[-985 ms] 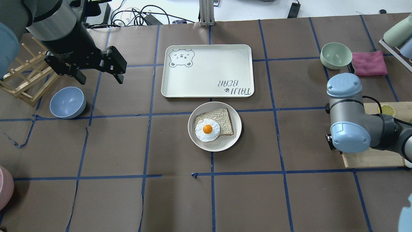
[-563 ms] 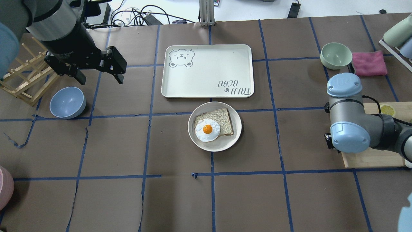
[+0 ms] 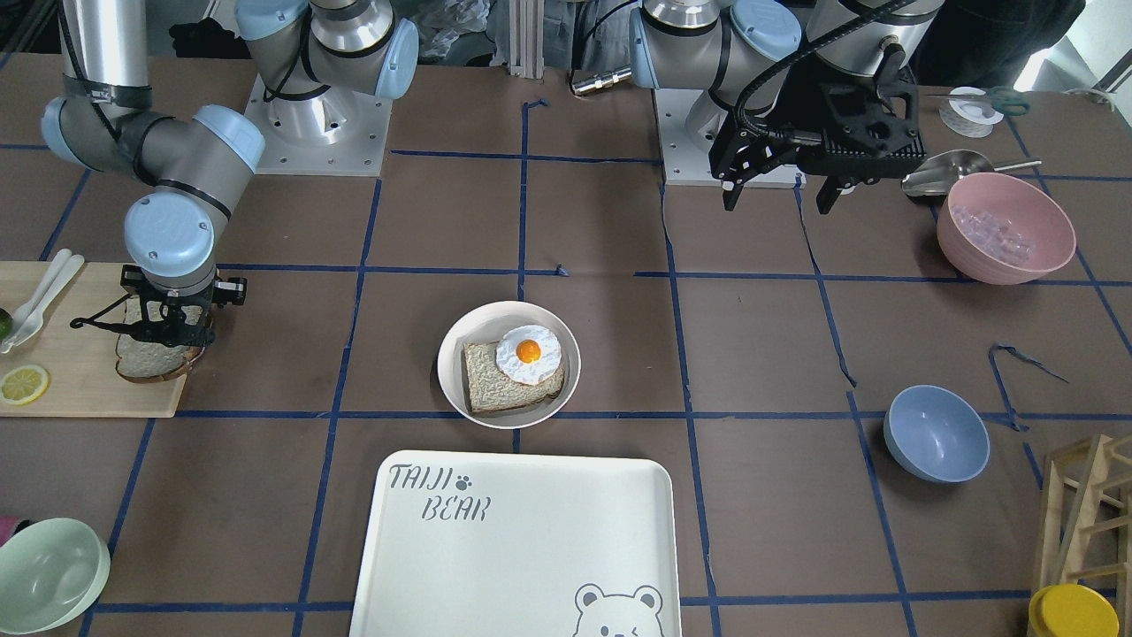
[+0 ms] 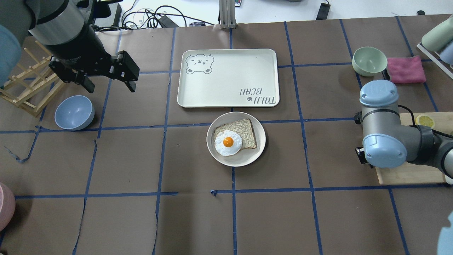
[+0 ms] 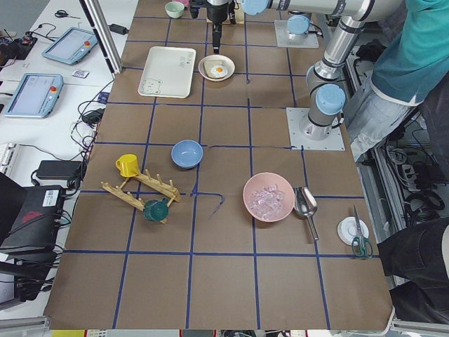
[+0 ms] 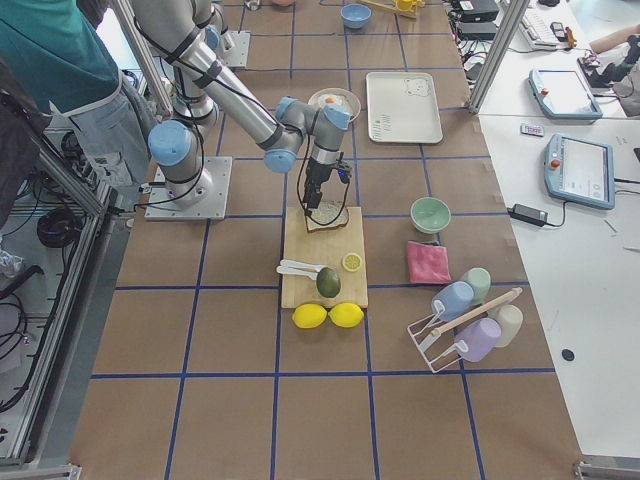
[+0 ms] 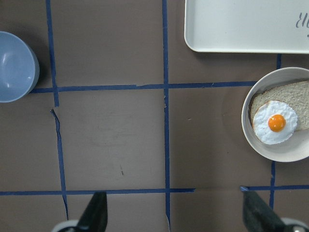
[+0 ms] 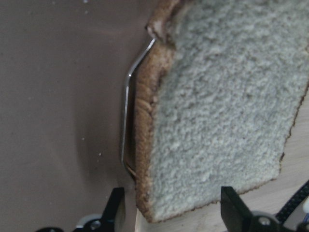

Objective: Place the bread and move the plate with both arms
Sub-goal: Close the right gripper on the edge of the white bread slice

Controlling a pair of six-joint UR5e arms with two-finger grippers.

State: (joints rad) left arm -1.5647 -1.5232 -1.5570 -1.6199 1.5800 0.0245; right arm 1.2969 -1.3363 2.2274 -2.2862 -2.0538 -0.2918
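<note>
The bread (image 3: pixel 150 361), with a dark brown crust, lies on the wooden board (image 3: pixel 80 389) at the table's right end; it fills the right wrist view (image 8: pixel 222 111). My right gripper (image 3: pixel 165 329) is open and hangs low over it, one finger on each side (image 8: pixel 176 208). In the overhead view the right arm hides both. The plate (image 4: pixel 247 159) sits mid-table and holds a paler slice (image 4: pixel 247 132) and a fried egg (image 4: pixel 228 142). My left gripper (image 4: pixel 108 83) is open and empty, high over the left side, far from the plate (image 7: pixel 277 154).
The white "TAIJI BEAR" tray (image 4: pixel 228 78) lies just beyond the plate. A blue bowl (image 4: pixel 74 112) and a wooden rack (image 4: pixel 24 88) are at the left. A green bowl (image 4: pixel 369 61) and a pink cloth (image 4: pixel 406 69) are at the right. A pink bowl (image 3: pixel 1004 226) stands near the left arm's base.
My right arm's wrist has shifted slightly over the board's edge. My left arm and the plate have not moved.
</note>
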